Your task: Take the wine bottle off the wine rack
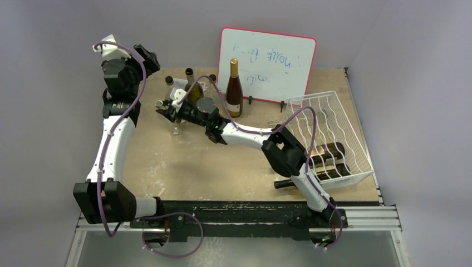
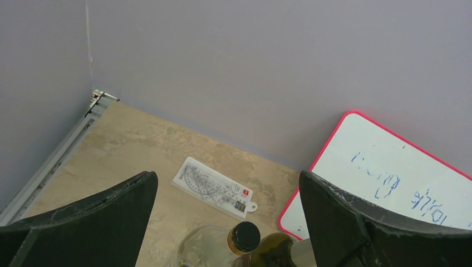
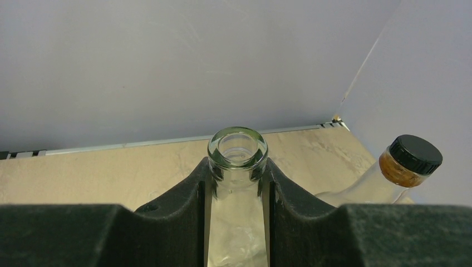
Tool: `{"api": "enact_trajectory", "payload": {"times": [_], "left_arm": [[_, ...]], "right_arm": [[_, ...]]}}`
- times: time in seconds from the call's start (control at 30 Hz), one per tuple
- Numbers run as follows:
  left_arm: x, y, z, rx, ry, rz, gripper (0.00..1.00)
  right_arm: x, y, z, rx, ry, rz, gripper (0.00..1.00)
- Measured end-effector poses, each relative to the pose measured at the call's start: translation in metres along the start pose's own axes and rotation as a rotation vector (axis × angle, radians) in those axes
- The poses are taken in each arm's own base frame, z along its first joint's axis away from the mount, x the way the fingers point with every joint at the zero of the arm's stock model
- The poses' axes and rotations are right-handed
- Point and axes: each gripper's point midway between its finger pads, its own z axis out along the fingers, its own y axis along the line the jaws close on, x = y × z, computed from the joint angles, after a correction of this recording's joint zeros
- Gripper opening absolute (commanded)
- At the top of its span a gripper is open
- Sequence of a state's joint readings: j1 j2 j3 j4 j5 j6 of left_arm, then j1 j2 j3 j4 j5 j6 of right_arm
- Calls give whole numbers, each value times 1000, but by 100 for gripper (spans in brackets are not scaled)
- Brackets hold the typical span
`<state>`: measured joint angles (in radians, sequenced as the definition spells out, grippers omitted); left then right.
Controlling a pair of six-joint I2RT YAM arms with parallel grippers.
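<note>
My R gripper (image 3: 237,178) is clamped on the neck of the clear wine bottle (image 3: 237,233), well apart from the wine rack (image 1: 325,114). L gripper (image 2: 228,217) gapes wide, empty. I'd keep it vertical, steer off the capped bottle (image 3: 409,161) alongside & seat the base flat b4 letting go.

The clear uncapped wine bottle (image 3: 236,222) (neck pinched by right gripper (image 3: 237,172)) is well apart from the white wine rack (image 1: 352,133).

Table (image 1: 189,167) open mid-front — wine rack (image 1: 334,128) blocks right, whiteboard (image 1: 273,61) blocks behind.
</note>
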<state>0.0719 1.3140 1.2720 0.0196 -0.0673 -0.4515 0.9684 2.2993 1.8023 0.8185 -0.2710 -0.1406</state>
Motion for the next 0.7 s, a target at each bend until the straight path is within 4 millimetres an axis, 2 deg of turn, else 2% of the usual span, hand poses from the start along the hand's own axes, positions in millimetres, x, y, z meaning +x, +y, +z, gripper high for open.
{"api": "enact_trajectory", "payload": {"times": [0.1, 0.23, 0.37, 0.5, 0.7], "left_arm": [[0, 0, 0, 0, 0, 0, 98], [0, 0, 0, 0, 0, 0, 98], [0, 0, 0, 0, 0, 0, 98], [0, 0, 0, 0, 0, 0, 98], [0, 0, 0, 0, 0, 0, 98]], "right_arm": [[0, 0, 0, 1, 0, 2, 12], [1, -1, 0, 6, 3, 4, 44], [-1, -4, 0, 22, 3, -1, 62], [-11, -10, 4, 38, -12, -21, 71], [-23, -15, 3, 56, -3, -43, 79]]}}
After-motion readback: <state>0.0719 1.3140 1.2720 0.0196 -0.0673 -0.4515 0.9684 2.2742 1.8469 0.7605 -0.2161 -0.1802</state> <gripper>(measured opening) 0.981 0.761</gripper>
